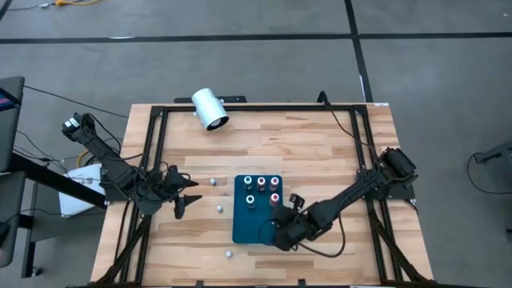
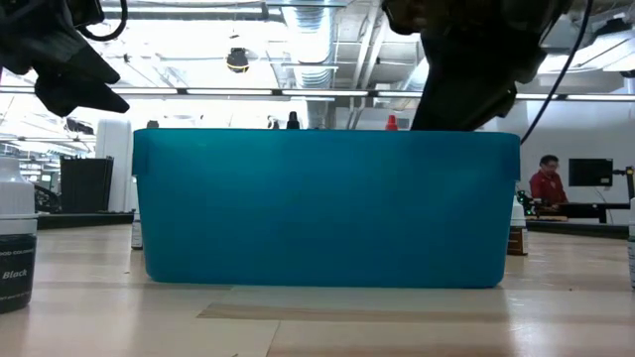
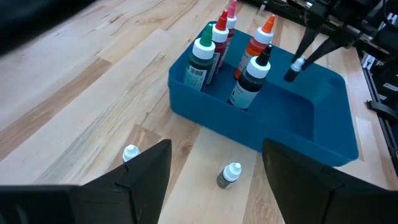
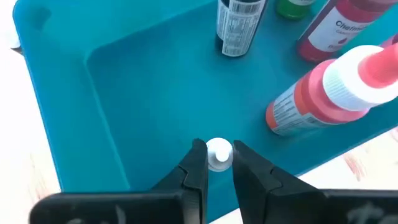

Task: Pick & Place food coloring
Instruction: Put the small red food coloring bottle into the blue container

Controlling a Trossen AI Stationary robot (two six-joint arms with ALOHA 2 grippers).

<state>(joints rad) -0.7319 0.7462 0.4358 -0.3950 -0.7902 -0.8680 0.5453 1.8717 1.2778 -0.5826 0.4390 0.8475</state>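
Note:
A teal tray (image 1: 244, 228) lies mid-table. Several food coloring bottles (image 3: 214, 46) stand upright in its far half: green, red, pink, orange and black. My right gripper (image 4: 218, 155) hangs over the tray's near right part (image 1: 274, 230), shut on one small bottle (image 3: 292, 71). My left gripper (image 1: 189, 198) waits open left of the tray, touching nothing. Two loose small bottles (image 3: 130, 152) (image 3: 229, 175) lie on the wood in front of it, and a third (image 1: 229, 254) lies near the front edge. My right gripper pinches the small bottle's white cap (image 4: 218, 154) between its two fingertips. The fingers come from above, slanting down from the table's right. The dark body (image 3: 290, 76) hangs below them inside the tray. Whether it touches the tray floor I cannot tell.
A large white cylinder (image 1: 210, 109) lies on its side at the table's far edge. A black frame (image 1: 256, 106) runs round the tabletop. A bottle labelled Black (image 2: 15, 248) stands close to the low camera. Bare wood shows right of the tray (image 1: 336, 152).

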